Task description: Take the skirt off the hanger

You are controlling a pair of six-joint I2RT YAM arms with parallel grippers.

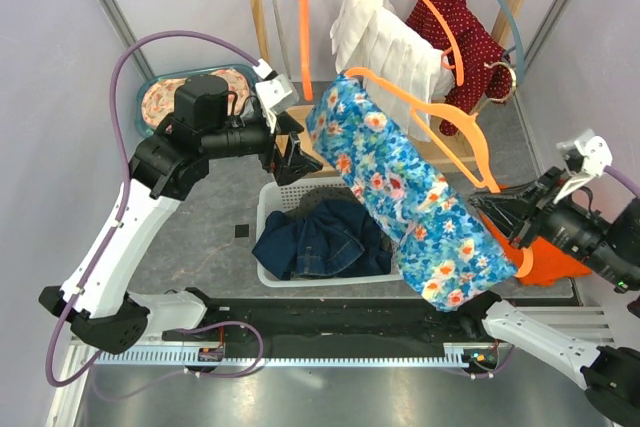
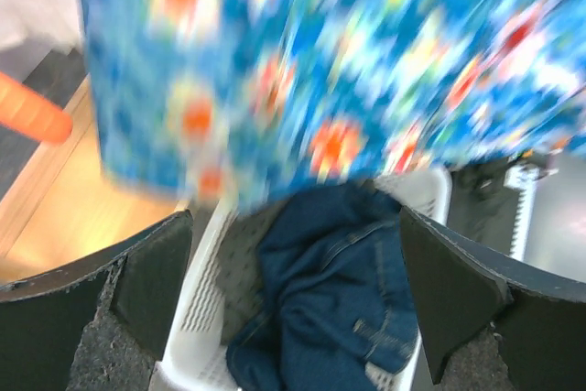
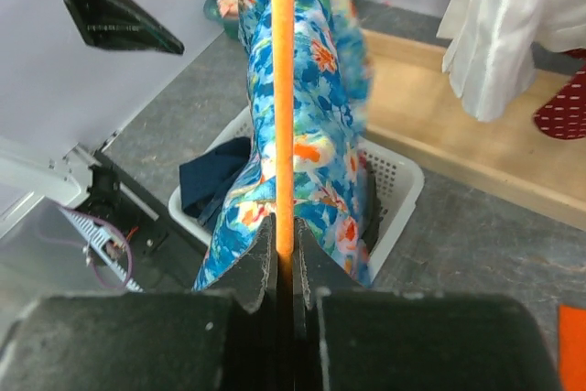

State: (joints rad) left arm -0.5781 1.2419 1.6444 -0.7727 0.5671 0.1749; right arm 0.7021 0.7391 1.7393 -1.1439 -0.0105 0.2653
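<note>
Skirt (image 1: 410, 197) hangs draped on the orange hanger (image 3: 283, 89) above the basket (image 1: 268, 209). The right gripper (image 3: 286, 244) pinches the hanger's end, right of the basket. The left gripper (image 1: 303, 143), jaws spread wide, hovers above the basket's far left corner, beside the skirt.

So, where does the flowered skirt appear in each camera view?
Top view: skirt lies diagonally across the centre, on the orange hanger.
Left wrist: skirt fills the upper half, blurred.
Right wrist: skirt hangs centre, behind the hanger.
Shared landmark: white basket under it.
</note>
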